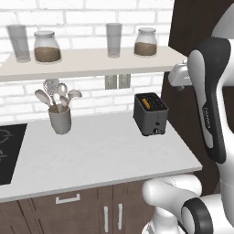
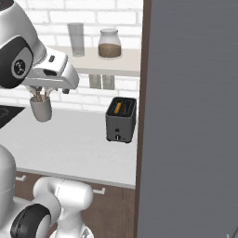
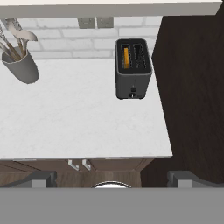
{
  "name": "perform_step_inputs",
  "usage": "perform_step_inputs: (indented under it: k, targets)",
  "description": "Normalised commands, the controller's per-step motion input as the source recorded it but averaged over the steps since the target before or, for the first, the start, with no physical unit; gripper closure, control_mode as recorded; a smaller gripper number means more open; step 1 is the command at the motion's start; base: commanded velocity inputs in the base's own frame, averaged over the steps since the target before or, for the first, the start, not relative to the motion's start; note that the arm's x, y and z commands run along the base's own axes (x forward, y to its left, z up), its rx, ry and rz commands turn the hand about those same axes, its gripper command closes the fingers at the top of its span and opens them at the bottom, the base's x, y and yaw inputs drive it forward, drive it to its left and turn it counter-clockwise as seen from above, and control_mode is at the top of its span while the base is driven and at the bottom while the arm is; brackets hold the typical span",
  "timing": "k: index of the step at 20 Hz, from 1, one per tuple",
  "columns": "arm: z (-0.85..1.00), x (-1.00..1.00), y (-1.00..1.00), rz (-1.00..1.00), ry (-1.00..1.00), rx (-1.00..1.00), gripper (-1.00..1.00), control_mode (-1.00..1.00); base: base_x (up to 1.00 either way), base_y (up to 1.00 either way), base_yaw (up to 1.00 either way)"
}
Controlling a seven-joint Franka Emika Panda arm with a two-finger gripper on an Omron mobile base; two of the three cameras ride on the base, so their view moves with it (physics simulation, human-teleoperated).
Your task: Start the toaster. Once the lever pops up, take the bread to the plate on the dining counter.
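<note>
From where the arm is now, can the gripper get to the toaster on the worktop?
Probably yes. The gripper is open and hangs well above and short of the toaster, and the white worktop between them is bare. The utensil cup stands far to the side. The dark wall panel beside the toaster leaves little room there.

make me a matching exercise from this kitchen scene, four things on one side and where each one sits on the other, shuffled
Things:
1. bread
2. utensil cup
3. toaster
4. jars

Places:
A. on the shelf against the brick wall
B. on the worktop near the dark tall panel
C. on the worktop close to the black hob
D. in a toaster slot

Pairs: 1-D, 2-C, 3-B, 4-A
</note>
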Motion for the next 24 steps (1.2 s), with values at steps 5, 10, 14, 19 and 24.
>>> perform_step_inputs:
  k: [5,10,14,19,24]
  targets:
    - [0.00,0.00,0.00,0.00,0.00,0.00,-1.00,-1.00,0.00,0.00,0.00]
    - [0.00,0.00,0.00,0.00,0.00,0.00,-1.00,-1.00,0.00,0.00,0.00]
    - [0.00,0.00,0.00,0.00,0.00,0.00,-1.00,-1.00,0.00,0.00,0.00]
    - [0.00,0.00,0.00,0.00,0.00,0.00,-1.00,-1.00,0.00,0.00,0.00]
    - [0.00,0.00,0.00,0.00,0.00,0.00,-1.00,-1.00,0.00,0.00,0.00]
